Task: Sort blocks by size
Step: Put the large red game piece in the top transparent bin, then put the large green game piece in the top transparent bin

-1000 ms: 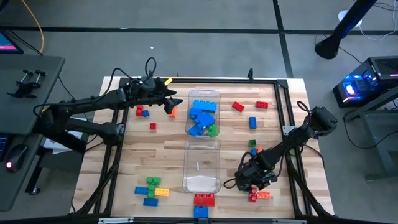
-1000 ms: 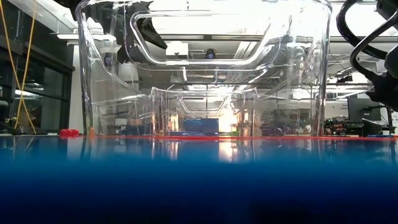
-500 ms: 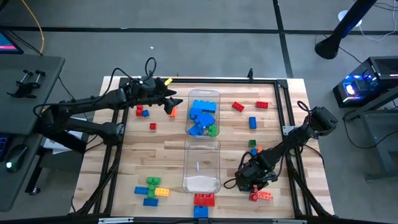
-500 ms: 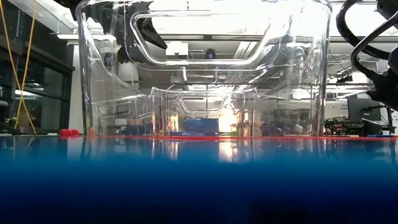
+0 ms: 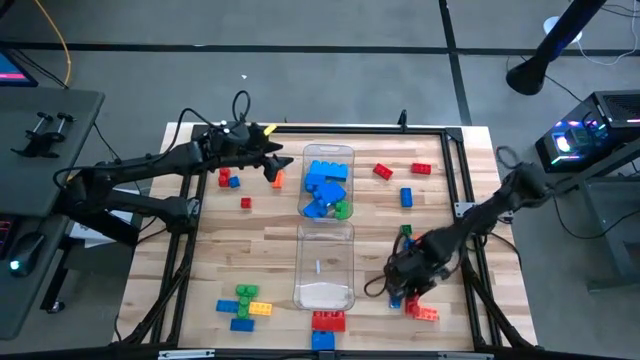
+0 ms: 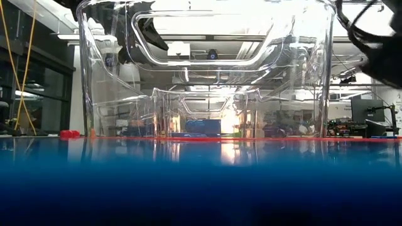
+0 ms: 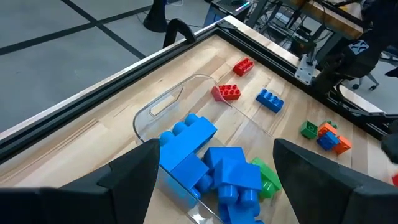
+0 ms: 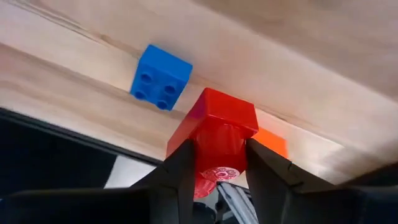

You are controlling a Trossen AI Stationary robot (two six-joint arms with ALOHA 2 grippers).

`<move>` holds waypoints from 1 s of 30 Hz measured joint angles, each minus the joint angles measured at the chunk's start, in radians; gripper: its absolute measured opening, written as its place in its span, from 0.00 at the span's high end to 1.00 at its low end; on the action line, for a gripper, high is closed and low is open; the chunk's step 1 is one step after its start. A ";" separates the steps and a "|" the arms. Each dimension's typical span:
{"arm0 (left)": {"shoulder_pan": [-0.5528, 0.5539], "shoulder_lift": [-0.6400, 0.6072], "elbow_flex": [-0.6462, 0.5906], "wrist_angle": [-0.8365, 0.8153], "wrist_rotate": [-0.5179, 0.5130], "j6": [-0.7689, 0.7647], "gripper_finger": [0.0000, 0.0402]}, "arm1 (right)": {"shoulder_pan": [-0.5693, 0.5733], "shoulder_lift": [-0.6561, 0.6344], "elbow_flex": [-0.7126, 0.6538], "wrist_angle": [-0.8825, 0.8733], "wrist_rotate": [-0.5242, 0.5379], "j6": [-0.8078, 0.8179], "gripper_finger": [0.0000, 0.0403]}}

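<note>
My right gripper [image 5: 405,283] is at the table's near right, shut on a red block [image 8: 221,127]. A small blue block [image 8: 160,78] and an orange block [image 8: 272,142] lie on the wood just beyond it. My left gripper [image 5: 285,165] is open and empty at the far left side of the far clear bin [image 5: 327,152]. In the left wrist view its fingers stand wide apart over that bin [image 7: 163,106], which holds large blue blocks [image 7: 205,158] and a green one [image 7: 268,177]. The near clear bin [image 5: 325,265] holds no blocks. My right gripper pinches the red block between its two fingers [image 8: 183,165], one on each of two opposite sides [image 8: 200,140]. The fingers slant down at the table. The block's far end sticks out past the fingertips toward the wood, and it seems a little above the table.
Loose blocks lie around: red ones [image 5: 383,171] [image 5: 421,168] and a blue one [image 5: 406,197] at the far right, red and blue ones [image 5: 228,180] at the far left, a mixed cluster [image 5: 243,305] at the near left, and red [image 5: 328,320] and blue at the near edge. A black frame rims the table.
My right arm has swung its elbow toward the table's right edge and risen. Its gripper has gone a little toward the far edge, and has shut on the red block, while the orange block still lies near the near right corner. My left arm has kept still.
</note>
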 joint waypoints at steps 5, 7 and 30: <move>0.000 0.000 0.000 0.001 0.000 -0.004 0.26 | -0.107 -0.168 0.000 -0.128 0.100 -0.111 0.73; 0.000 0.000 0.000 0.001 0.000 -0.022 0.26 | -0.182 -0.232 0.000 -0.112 0.188 -0.172 0.73; -0.037 -0.061 0.001 0.002 0.155 -0.169 0.26 | -0.819 0.037 0.080 0.698 0.171 -0.895 0.45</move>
